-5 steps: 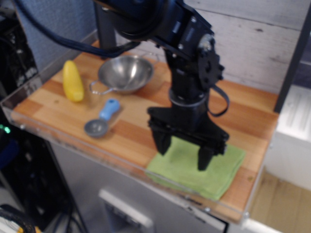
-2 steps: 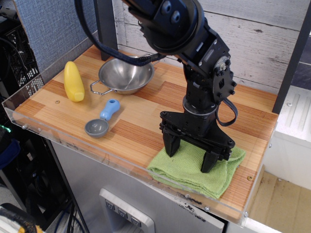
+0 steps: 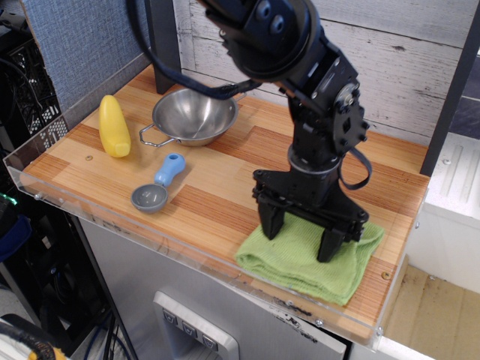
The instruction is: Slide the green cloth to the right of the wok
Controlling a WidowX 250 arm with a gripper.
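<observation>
your gripper stands with its jaws spread wide, both fingertips pressed down onto the green cloth, not pinching any of it that you can see. compared with a moment ago the whole assembly has shifted a little to the right, and the cloth has gone with it: its left edge, which sat nearer the middle of the front rim, now lies further right and is bunched into a small fold, while the right corner has crept closer to the table's right end. that tells you the downward press is giving enough friction to drag the fabric across the wood, so the slide is working. the cloth now lies at the front right of the table, well apart from the wok, which sits untouched at the back left, with the yellow corn-shaped toy and the small grey-and-blue scoop to its left and front. by position the cloth already counts as right of the wok, so you are probably near the end. watch the right and front edges: the cloth has little bare wood left beside it, and more dragging could push it against the clear rim or wrinkle it further.
</observation>
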